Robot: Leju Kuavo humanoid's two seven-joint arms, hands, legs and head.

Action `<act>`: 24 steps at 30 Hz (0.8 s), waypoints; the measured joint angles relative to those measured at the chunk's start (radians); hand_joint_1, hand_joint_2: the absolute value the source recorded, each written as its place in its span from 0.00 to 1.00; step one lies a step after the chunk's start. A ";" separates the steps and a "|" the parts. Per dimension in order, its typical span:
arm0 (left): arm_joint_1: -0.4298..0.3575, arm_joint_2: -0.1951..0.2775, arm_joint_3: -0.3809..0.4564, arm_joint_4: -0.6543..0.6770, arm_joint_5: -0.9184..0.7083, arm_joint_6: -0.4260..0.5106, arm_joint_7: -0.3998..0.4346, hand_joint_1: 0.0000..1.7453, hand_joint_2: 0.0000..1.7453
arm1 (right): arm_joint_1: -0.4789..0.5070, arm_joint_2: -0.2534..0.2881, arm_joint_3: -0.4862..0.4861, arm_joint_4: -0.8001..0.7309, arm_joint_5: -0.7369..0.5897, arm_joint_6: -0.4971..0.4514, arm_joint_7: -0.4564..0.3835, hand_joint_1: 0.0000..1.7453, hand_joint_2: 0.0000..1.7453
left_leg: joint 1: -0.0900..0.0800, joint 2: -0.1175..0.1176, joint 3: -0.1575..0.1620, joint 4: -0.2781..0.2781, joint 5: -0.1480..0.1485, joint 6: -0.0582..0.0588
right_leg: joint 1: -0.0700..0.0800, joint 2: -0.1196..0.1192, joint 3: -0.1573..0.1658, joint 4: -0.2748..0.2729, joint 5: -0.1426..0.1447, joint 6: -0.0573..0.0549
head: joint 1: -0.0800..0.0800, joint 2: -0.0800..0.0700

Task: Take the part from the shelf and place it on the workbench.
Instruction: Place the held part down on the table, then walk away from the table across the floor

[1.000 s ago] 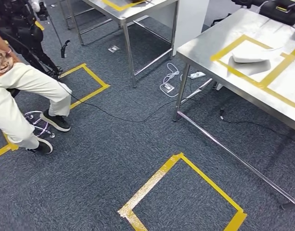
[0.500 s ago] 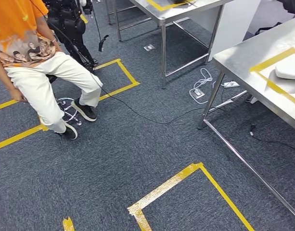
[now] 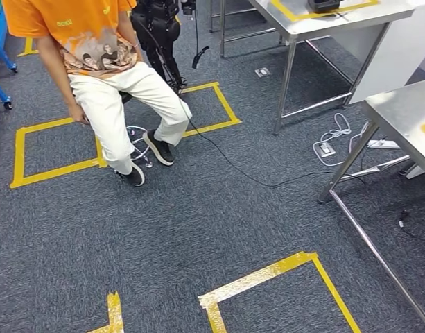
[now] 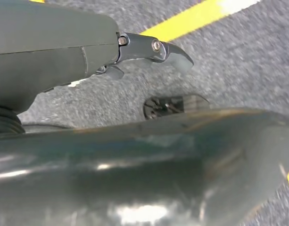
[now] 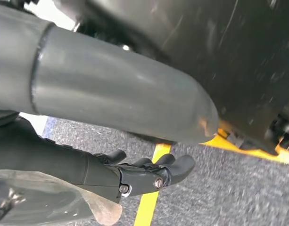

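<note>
person [image 3: 110,76] left, table [image 3: 325,17] behind, workbench [image 3: 403,118] right

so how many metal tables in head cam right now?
2, both partly cut off. One table at the top, right of centre, with yellow tape on its top; the other table at the right edge, a floor socket and cables beneath it. More may lie outside the frame.

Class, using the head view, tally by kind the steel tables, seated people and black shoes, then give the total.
Shiny stainless-steel tables: 2
Seated person in an orange T-shirt: 1
Black shoes with white soles: 2
Total: 5
</note>
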 joint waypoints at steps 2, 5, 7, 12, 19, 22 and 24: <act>-0.001 0.001 0.000 0.000 0.000 0.001 0.000 0.00 0.00 | 0.001 0.000 0.000 0.000 0.001 0.002 0.000 0.00 0.00 | 0.005 -0.020 0.005 -0.007 0.004 0.011 | -0.003 0.056 -0.039 0.082 -0.049 0.005 | 0.005 0.000; -0.006 0.000 0.000 0.000 0.000 0.001 0.001 0.00 0.00 | 0.005 0.000 0.000 0.000 0.002 0.004 0.000 0.00 0.00 | 0.004 -0.058 0.005 -0.007 0.004 0.016 | -0.003 0.099 -0.138 0.264 -0.113 0.006 | 0.011 0.000; -0.005 0.000 0.000 0.000 0.000 0.001 0.001 0.00 0.00 | 0.006 0.000 0.000 0.000 0.003 0.005 0.001 0.00 0.00 | 0.004 -0.087 0.008 -0.006 0.003 0.015 | -0.003 0.105 -0.144 0.248 -0.070 0.006 | 0.012 0.000; -0.007 0.000 -0.001 0.000 -0.002 0.001 0.000 0.00 0.00 | 0.006 0.000 0.000 0.002 0.004 0.014 0.004 0.00 0.00 | 0.008 -0.150 -0.001 0.010 -0.004 -0.006 | -0.012 0.181 -0.046 0.013 0.034 0.000 | 0.011 0.000; -0.006 0.002 -0.002 0.000 -0.006 0.005 -0.002 0.00 0.00 | 0.008 0.000 0.000 0.003 0.004 0.022 0.007 0.00 0.00 | 0.009 -0.056 -0.107 0.223 -0.110 -0.035 | -0.003 0.093 -0.030 0.003 0.033 -0.037 | 0.000 0.000; -0.004 0.000 -0.003 0.000 -0.009 0.005 -0.002 0.00 0.00 | 0.009 0.000 0.000 0.003 0.005 0.025 0.008 0.00 0.00 | 0.012 -0.044 -0.134 0.280 -0.104 -0.034 | 0.002 0.049 -0.025 0.003 0.027 -0.040 | 0.000 0.000; -0.002 0.001 -0.003 0.000 -0.009 0.006 -0.002 0.00 0.00 | 0.007 0.000 0.000 0.003 0.005 0.025 0.009 0.00 0.00 | 0.007 -0.016 -0.068 0.152 -0.037 -0.025 | 0.004 0.025 -0.016 0.003 0.021 -0.039 | 0.000 0.000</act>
